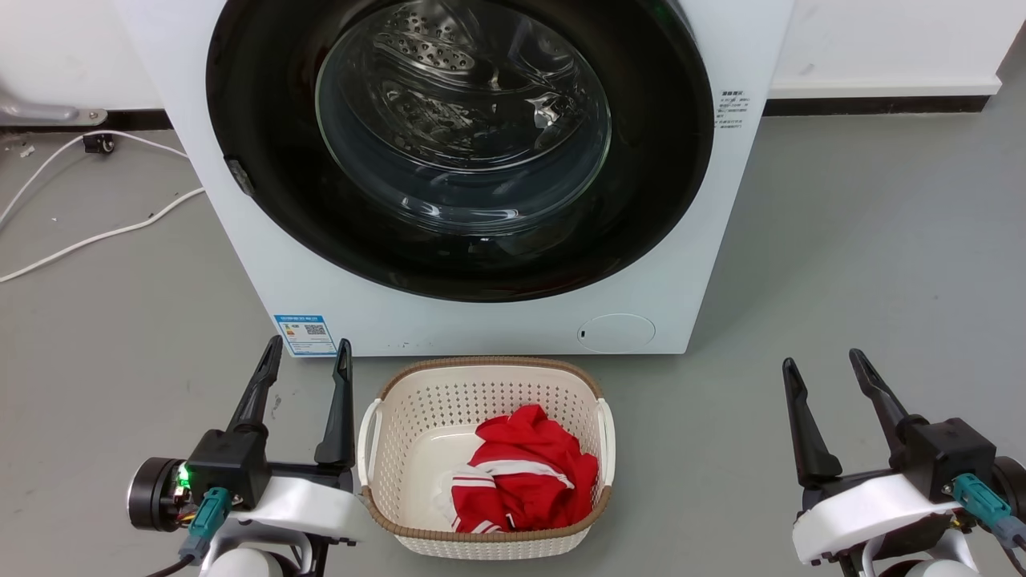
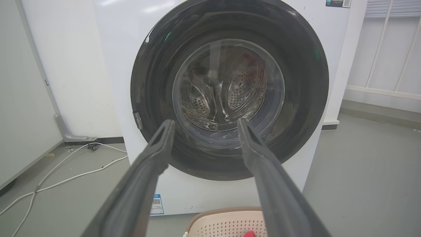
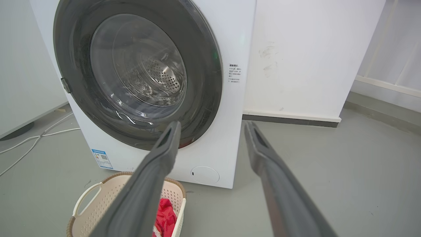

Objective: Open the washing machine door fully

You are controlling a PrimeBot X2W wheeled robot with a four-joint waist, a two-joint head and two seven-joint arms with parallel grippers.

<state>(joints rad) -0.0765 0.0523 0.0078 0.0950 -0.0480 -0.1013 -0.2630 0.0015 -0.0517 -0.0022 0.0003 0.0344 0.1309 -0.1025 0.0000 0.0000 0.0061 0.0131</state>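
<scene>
Ahead, the washing machine door [image 1: 461, 136] sits shut on the white washing machine [image 1: 240, 264], our left gripper [image 1: 311, 344] and right gripper [image 1: 823, 358] spread empty well short; it looks stiff and slippery, so we would hook the small tab [image 1: 240, 177] at its left edge.

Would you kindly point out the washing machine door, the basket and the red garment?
washing machine door [image 1: 463, 128]: head view, centre of its glass.
basket [image 1: 489, 362]: head view, far brown rim.
red garment [image 1: 537, 437]: head view, upper red fold.
</scene>
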